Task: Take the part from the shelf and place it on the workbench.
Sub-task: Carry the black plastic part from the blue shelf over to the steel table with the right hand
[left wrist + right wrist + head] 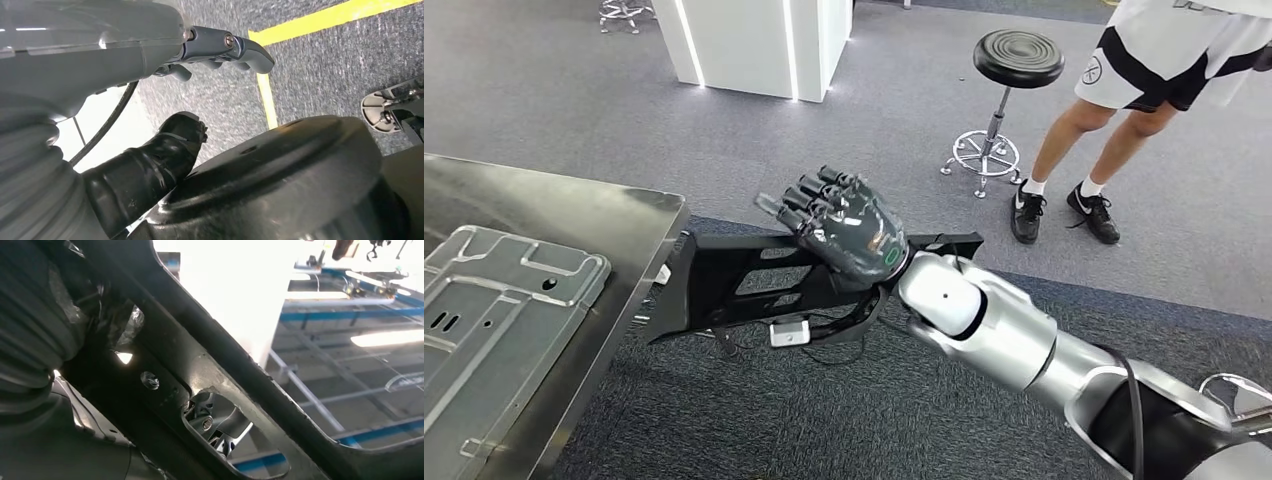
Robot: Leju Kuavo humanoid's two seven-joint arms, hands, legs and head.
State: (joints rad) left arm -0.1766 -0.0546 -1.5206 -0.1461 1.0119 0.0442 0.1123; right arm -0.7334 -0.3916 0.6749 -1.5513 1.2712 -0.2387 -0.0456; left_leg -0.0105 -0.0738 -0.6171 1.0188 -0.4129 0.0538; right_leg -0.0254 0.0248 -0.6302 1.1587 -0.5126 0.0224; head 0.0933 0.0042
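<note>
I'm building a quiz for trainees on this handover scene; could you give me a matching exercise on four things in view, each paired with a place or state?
Column one:
1. black part
2. stool
3. silver panel
4. person

Column two:
A. lies on the metal workbench
B. stands on the carpet beside the stool
C. held by the right hand, one end at the workbench edge
D. stands unoccupied, black round seat, chrome base

Pairs: 1-C, 2-D, 3-A, 4-B
</note>
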